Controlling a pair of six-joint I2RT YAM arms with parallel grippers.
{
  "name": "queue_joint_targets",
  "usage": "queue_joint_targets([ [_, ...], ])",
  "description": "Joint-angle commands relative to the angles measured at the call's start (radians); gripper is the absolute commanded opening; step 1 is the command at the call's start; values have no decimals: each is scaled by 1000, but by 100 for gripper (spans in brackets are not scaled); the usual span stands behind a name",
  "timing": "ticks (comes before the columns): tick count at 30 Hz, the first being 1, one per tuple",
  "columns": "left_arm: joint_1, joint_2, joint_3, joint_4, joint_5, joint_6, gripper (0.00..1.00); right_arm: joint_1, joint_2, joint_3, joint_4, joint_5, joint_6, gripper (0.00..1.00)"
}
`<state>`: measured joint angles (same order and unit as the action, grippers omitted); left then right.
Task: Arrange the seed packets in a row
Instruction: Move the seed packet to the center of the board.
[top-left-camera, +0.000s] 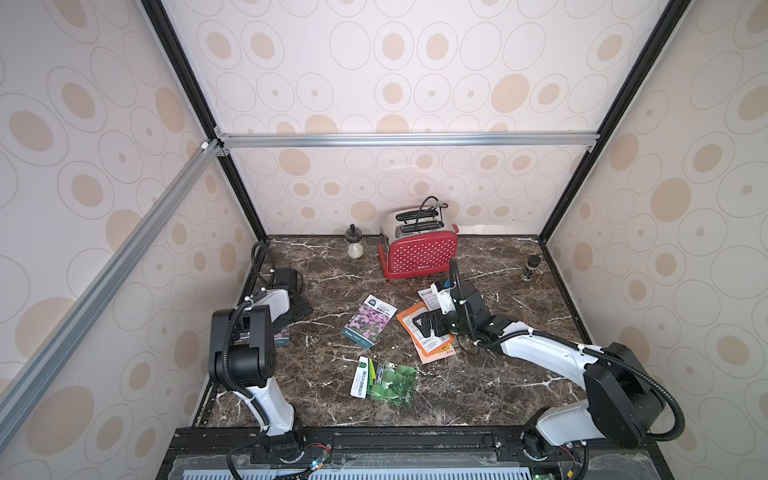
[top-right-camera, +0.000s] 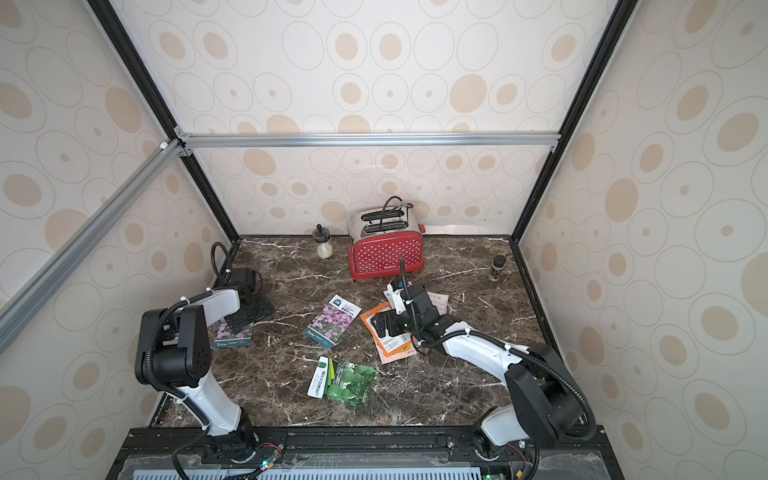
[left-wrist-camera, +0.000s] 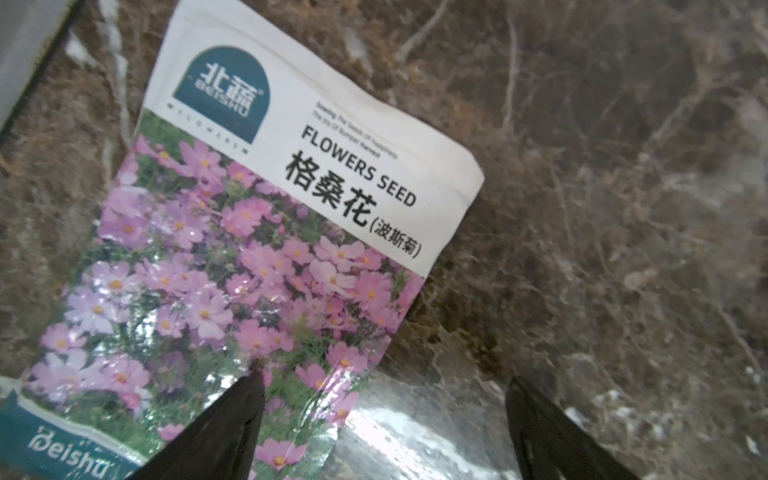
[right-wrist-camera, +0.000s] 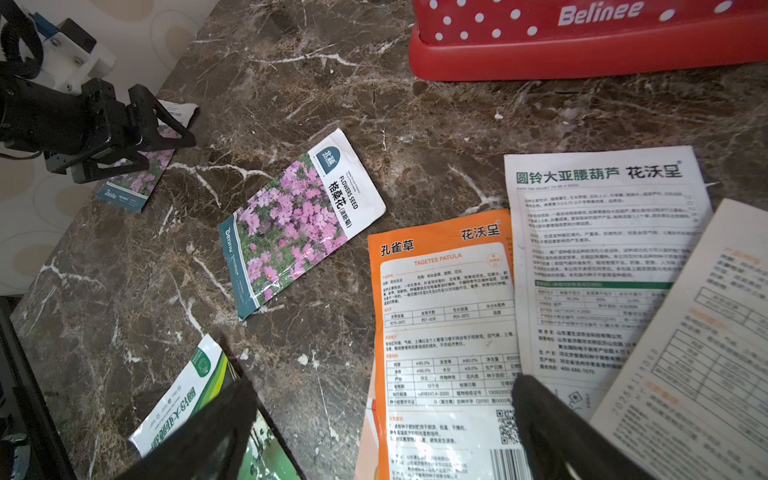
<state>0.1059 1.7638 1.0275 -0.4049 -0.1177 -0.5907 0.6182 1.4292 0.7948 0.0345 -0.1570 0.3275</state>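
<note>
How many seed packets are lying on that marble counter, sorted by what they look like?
Purple-flower packets: 2
Green-gourd picture packet: 1
Orange text-side packet: 1
White text-side packet: 1
Pale peach packets: 2
Total: 7

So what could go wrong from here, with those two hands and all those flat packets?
1. The right hand hangs open over an orange-backed packet and a white-backed packet that overlap. Closing there might lift or drag both.
2. The left hand is open at the edge of a glossy purple-flower packet lying flat on the marble table. Its fingers may slip off it or crease it.
</note>
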Motion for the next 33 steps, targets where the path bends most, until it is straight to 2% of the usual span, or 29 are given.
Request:
queue_joint_targets([
  [1, -9, -33, 37, -61, 9, 13, 92, 11, -11, 8, 4, 12, -13, 100],
  [7, -20, -137, 93, -120, -13, 29, 94, 9, -37, -3, 17, 38, -12, 100],
  [10, -75, -177, 127, -156, -47, 40, 94, 8, -51, -2, 9, 64, -8, 100],
  [13, -168, -193, 147, -157, -42, 5, 94, 7, -64, 10, -23, 97, -10, 100],
  [18, -384, -135, 169, -107, -53, -151, 94, -16, -95, 36, -109, 173, 22, 100],
  [24, -559, -30, 208, -26, -97, -365, 94, -103, -181, -2, -145, 157, 81, 100],
  [29, -617, 94, 290, -31, -86, -521, 96, -139, -235, -39, -151, 166, 91, 100],
  [33, -629, 160, 327, -30, -59, -599, 96, -145, -252, -55, -150, 169, 102, 100],
])
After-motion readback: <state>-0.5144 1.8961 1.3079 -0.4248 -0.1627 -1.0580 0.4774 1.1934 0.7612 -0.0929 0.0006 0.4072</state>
